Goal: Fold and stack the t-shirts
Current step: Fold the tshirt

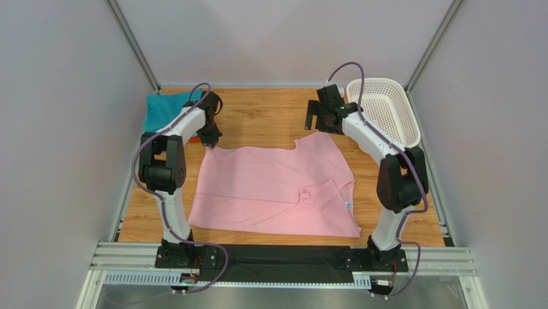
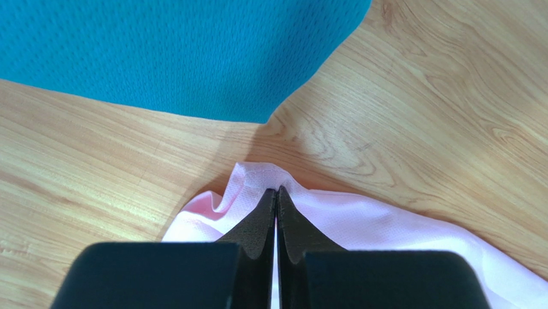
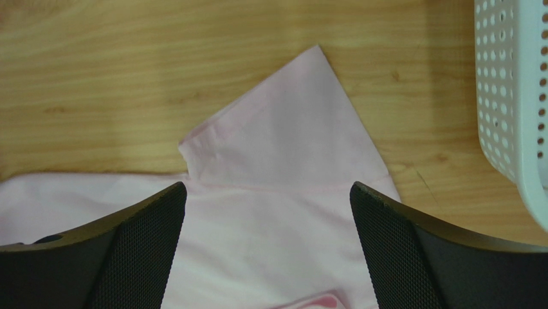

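A light pink t-shirt (image 1: 270,190) lies spread on the wooden table, its neck with a small label toward the right. My left gripper (image 1: 211,143) is shut on its far left corner; in the left wrist view the closed fingertips (image 2: 276,196) pinch bunched pink fabric (image 2: 386,225). My right gripper (image 1: 316,122) is open and empty, hovering above the shirt's far right sleeve (image 3: 289,141). A folded teal t-shirt (image 1: 164,108) lies at the far left, and shows in the left wrist view (image 2: 180,51). An orange edge (image 1: 145,132) peeks from under it.
A white perforated basket (image 1: 384,106) stands at the far right, its wall in the right wrist view (image 3: 514,96). Grey walls and metal frame posts enclose the table. Bare wood (image 1: 270,109) shows between the arms at the back.
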